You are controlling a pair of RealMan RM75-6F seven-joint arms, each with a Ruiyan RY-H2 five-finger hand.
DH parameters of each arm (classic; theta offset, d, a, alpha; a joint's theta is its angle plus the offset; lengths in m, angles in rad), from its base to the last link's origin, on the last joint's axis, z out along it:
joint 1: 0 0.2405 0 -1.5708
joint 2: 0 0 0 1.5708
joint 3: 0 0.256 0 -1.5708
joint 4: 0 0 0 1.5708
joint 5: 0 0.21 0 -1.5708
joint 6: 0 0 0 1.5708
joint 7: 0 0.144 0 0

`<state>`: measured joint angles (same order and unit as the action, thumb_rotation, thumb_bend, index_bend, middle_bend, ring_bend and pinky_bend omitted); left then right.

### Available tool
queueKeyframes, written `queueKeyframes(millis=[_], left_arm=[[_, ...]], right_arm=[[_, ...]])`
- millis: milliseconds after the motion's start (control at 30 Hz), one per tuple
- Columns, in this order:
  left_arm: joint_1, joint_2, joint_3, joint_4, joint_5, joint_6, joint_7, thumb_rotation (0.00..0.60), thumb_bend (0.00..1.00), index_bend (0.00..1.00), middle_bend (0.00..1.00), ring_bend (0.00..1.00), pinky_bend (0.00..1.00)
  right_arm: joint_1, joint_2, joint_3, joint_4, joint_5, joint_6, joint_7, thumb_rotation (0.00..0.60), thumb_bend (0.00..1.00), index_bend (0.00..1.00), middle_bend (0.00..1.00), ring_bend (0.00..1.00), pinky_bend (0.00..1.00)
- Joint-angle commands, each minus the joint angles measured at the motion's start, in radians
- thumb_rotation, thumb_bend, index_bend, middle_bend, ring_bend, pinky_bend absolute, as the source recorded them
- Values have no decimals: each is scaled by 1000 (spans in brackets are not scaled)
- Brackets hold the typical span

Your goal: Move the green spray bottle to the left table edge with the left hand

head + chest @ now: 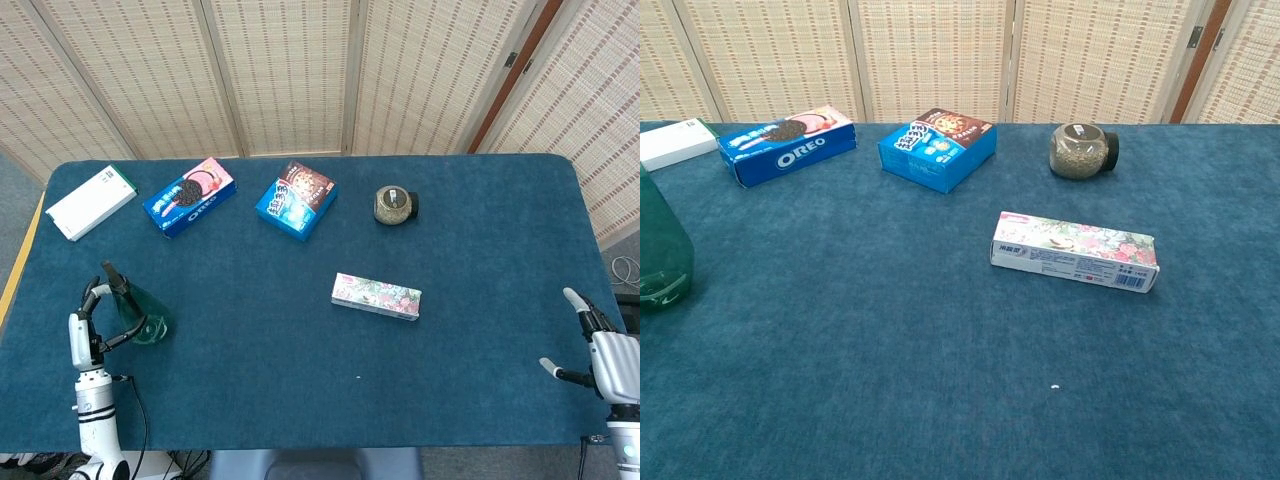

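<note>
The green spray bottle (141, 311) stands near the left edge of the blue table (300, 350), its dark nozzle pointing up and left. My left hand (84, 328) grips it from the left, fingers curled over its top and thumb against its lower side. In the chest view only the bottle's green body (661, 255) shows at the far left border, and the hand is out of frame. My right hand (604, 356) hovers at the table's right front edge, fingers apart and holding nothing.
Along the back stand a white box (90, 201), an Oreo box (189, 196), a blue cookie box (296, 199) and a glass jar (394, 205). A flowered toothpaste box (376, 296) lies mid-table. A folding screen closes off the back.
</note>
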<state>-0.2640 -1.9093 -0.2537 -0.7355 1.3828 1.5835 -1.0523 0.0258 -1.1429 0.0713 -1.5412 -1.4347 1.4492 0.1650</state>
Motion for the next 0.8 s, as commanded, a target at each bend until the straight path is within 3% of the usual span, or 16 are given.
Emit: queueKeyframes(millis=[33,800], left_arm=[[2,-4,1,5,2,0,-4,600,0,602,552,275,105],[22,-12,-12,4,-3,16,-35,600,0,549,506,256,105]], right_arm=[[0,0,0,0,0,0,0,600,0,118,156,209,412],[0,-3,0,3,-3,2,4,600,0,118,157,209,412]])
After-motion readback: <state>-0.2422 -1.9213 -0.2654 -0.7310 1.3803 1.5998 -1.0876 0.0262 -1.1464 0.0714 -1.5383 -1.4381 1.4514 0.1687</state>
